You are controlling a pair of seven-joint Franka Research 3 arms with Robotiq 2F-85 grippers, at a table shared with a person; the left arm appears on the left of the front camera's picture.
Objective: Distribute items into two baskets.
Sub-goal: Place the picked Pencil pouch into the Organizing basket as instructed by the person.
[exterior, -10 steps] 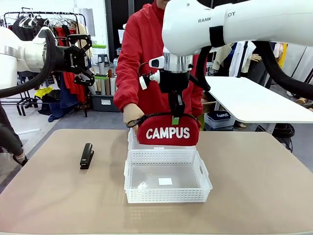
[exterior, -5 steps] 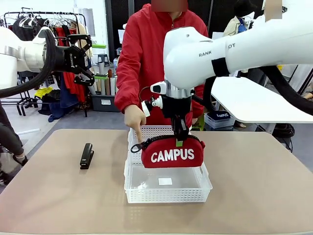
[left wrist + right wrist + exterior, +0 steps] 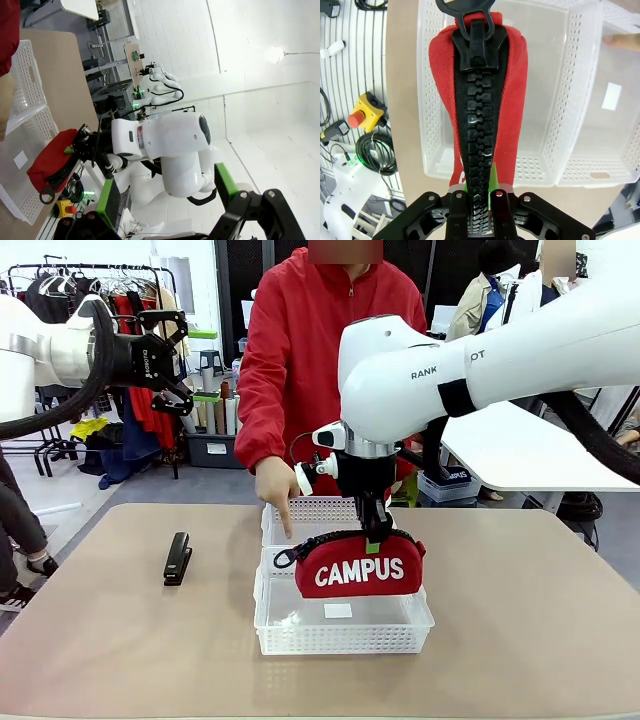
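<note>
Now the white rectangular plastic basket with lattice sides [image 3: 340, 640] nearest the robot is about to take its first item. The red soft zippered pouch lettered "CAMPUS" [image 3: 360, 568] hangs low over this near basket, its underside dipped below the rear rim. Whether it touches the clear bottom cannot be told.

A second ago the pouch hung higher, level with the person's hand. It has since come down and forward, which suggests the placing step is nearly done and only the release is left.

The right gripper [image 3: 372, 540] has not let go. Its jaws are clenched on the black zip along the pouch's top edge, and the right wrist view shows the green pads pinching that zip.

To the left, the small slim black stapler [image 3: 178, 558] lies flat on the tan table [image 3: 520, 620], well apart from both baskets and untouched, so half the sorting is still ahead.

Just behind the near basket and touching it, the second white lattice basket [image 3: 322, 508] holds none of the items. The person's hand [image 3: 275, 485] points a finger down at its near left corner, perhaps marking it for the stapler.

Farther back at the left, the left gripper [image 3: 183, 362] is raised well clear of the table, jaws spread and holding nothing. It looks best placed to fetch the stapler next.
</note>
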